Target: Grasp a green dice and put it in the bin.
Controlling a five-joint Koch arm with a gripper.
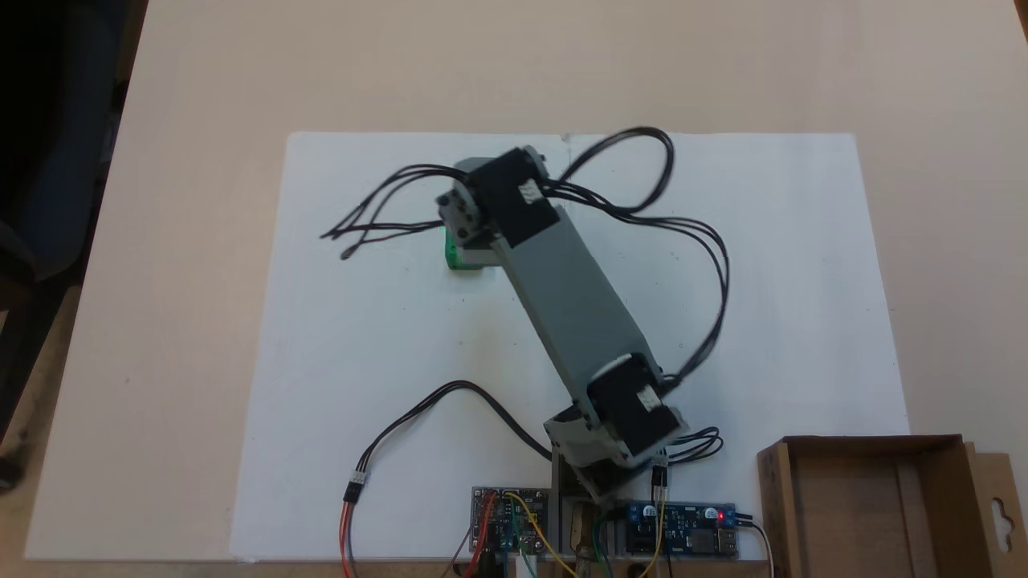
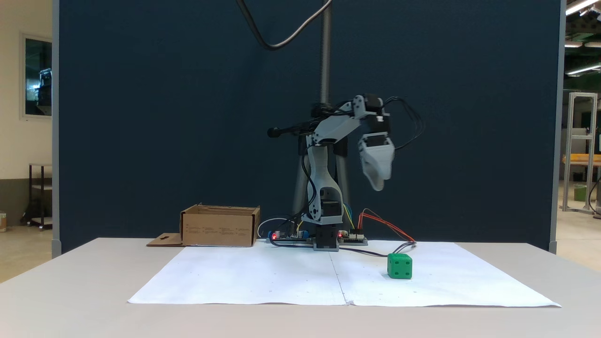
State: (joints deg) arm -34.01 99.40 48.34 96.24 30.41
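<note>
The green dice rests on the white paper, right of the arm's base in a fixed view. My gripper hangs high above it, pointing down and slightly left of the dice. It holds nothing, and a single tapered tip shows. From above, the dice peeks out from under the arm's wrist, which covers the jaws. The bin, a brown cardboard box, stands left of the base. From above, the bin is at the bottom right with nothing inside.
Circuit boards and loose cables lie around the base at the paper's near edge. Black wires loop off the arm. A camera pole rises behind the base.
</note>
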